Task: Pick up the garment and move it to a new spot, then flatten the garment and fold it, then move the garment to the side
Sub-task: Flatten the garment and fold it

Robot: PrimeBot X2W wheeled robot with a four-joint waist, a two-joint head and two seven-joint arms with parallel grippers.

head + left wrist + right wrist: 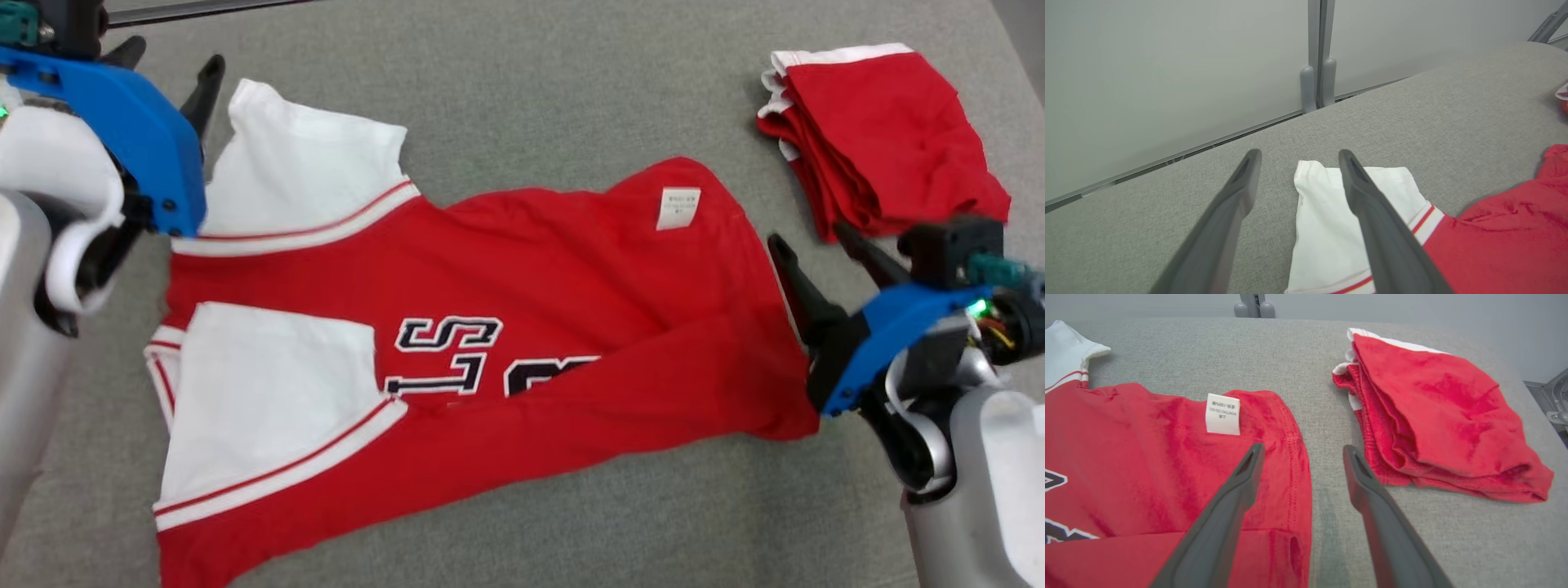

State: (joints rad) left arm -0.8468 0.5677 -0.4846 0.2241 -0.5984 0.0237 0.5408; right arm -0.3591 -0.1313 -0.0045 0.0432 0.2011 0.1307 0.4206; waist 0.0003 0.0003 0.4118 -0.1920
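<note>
Though one long edge is folded up over part of its black-and-white lettering (457, 355), the shirt (522, 327) lies mostly flat across the middle of the grey bench (531, 98), collar end toward the robot's left. One white sleeve (269, 392) is folded in over the red body; the other sleeve (306, 163) sticks out toward the far side. A white label (678, 207) shows near the hem at the right end.

The left claw (175, 53) is open and holds nothing, poised at the far sleeve. In the left wrist view the left claw (1299, 154) has one finger over the white sleeve (1327, 228) and the other over bare bench (1412, 122); whether either touches cannot be told.

The right claw (806, 233) is likewise open and empty at the hem end. In the right wrist view the right claw (1303, 447) has one finger over the red hem (1294, 477) and the other over the bench.

A folded red pile (882, 139) with white trim sits at the far right, apart from the shirt. Grey wall panels (1167, 73) stand beyond the bench.
</note>
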